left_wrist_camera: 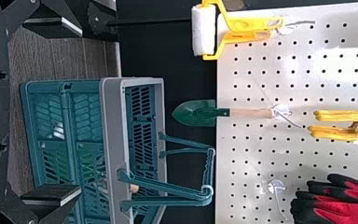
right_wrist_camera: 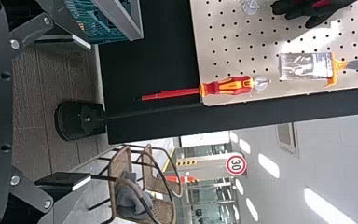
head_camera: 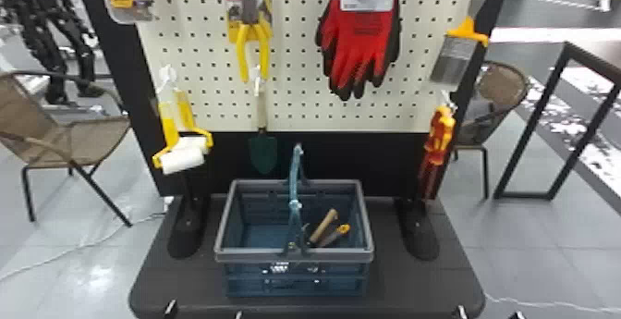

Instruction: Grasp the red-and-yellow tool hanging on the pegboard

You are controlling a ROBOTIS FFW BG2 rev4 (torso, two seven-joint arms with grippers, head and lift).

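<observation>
The red-and-yellow tool (head_camera: 436, 147) hangs at the lower right corner of the pegboard (head_camera: 300, 64). Its yellow and red handle lies on the board under a hook. Its thin red shaft points down past the lower edge of the board, in front of the black panel.

My right gripper (right_wrist_camera: 70, 109) is wide open and holds nothing. Its two fingers (right_wrist_camera: 60, 39) stand far from each other. From my right wrist, the tool is ahead of the gap between them and well apart from both. No finger touches it.

My left gripper (left_wrist_camera: 60, 112) is also spread wide and empty. It faces the lower left part of the pegboard, with the basket (head_camera: 295, 254) before it.

On the pegboard, a brush (head_camera: 455, 54) with a yellow handle hangs just above the tool. The red gloves (head_camera: 358, 40) hang toward the middle of the board. The basket stands on the black table below the board's lower edge, at the middle, well apart from the tool.
</observation>
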